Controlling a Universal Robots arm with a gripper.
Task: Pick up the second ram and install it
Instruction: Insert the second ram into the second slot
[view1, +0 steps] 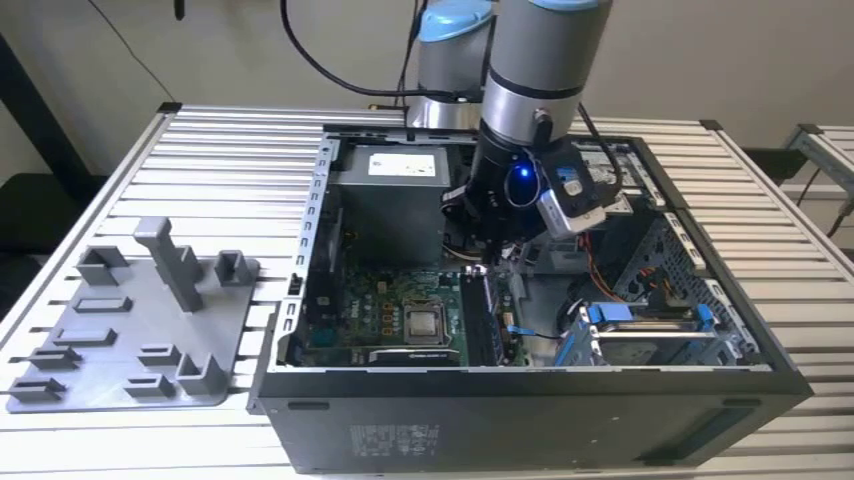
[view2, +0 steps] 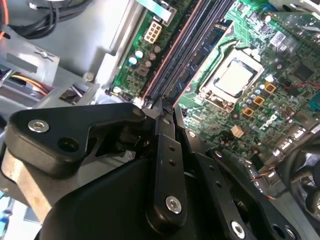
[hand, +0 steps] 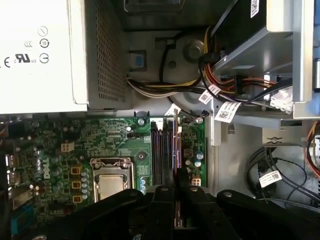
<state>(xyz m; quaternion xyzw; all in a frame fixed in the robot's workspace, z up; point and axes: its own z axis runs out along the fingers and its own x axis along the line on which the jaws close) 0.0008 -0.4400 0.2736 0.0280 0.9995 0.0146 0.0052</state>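
1. In the exterior view the gripper hangs inside the open computer case, its tips visible at the far end of the memory slots.
2. In the second wrist view the fingers are drawn close together over the memory slots; they pinch the second ram.
3. The first wrist view shows a second ram held in the fingers above the slots, beside the processor socket.
4. The grey tray sits outside the case.

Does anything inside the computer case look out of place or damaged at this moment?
Nothing stands out. The hand is down over the memory slots, beside the processor socket, and the cables look tidy.
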